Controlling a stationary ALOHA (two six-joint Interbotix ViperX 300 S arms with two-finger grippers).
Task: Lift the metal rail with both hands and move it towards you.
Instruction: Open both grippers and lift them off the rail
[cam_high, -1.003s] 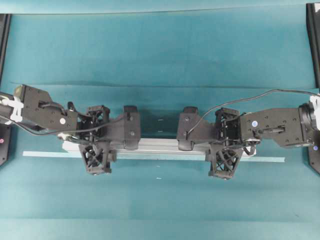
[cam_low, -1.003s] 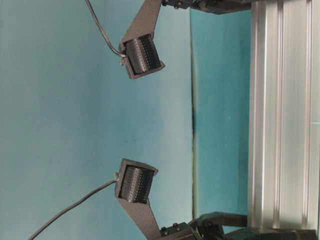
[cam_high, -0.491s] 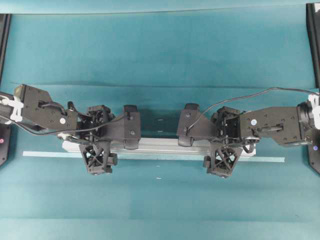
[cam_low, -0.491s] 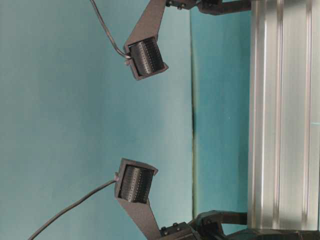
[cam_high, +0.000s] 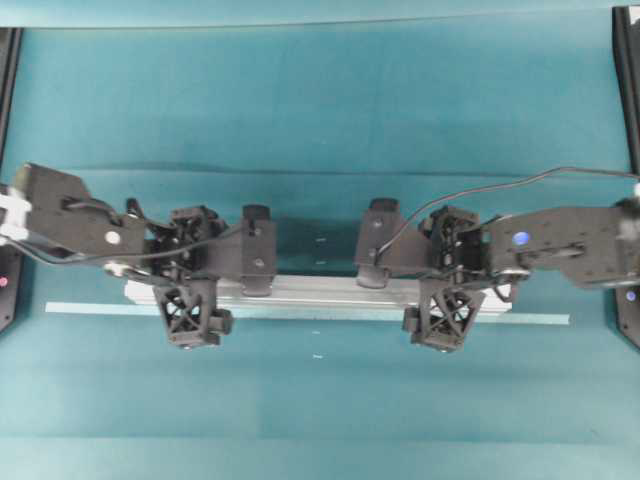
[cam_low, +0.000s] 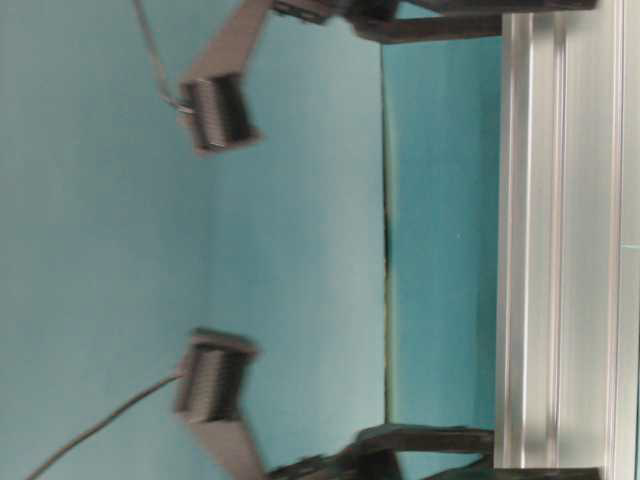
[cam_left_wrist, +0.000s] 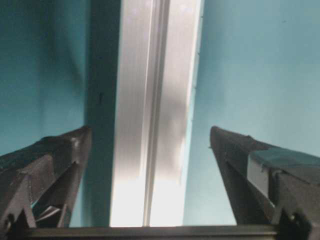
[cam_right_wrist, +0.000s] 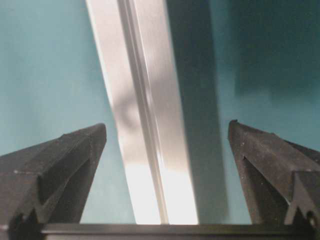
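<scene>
Metal rail (cam_high: 320, 291) lies flat across the teal table, left gripper (cam_high: 190, 285) at nine o'clock and right gripper (cam_high: 445, 285) at three straddling it, jaws wide, apparently having set it down.

Even, moderately bright light fills the overhead view, which stays soft and slightly grainy; dark shadows pool at about 12 o'clock of the two arms on the teal table (cam_high: 320, 100). In the table-level view the camera blocks (cam_low: 215, 112) at 10 and 7 o'clock smear with motion blur, while the metal rail (cam_low: 560, 250) at 3 o'clock is sharper. Both wrist views show white glare on the rail toward 6 o'clock, dim upper corners, and near fingers (cam_left_wrist: 250, 170) out of focus.
</scene>
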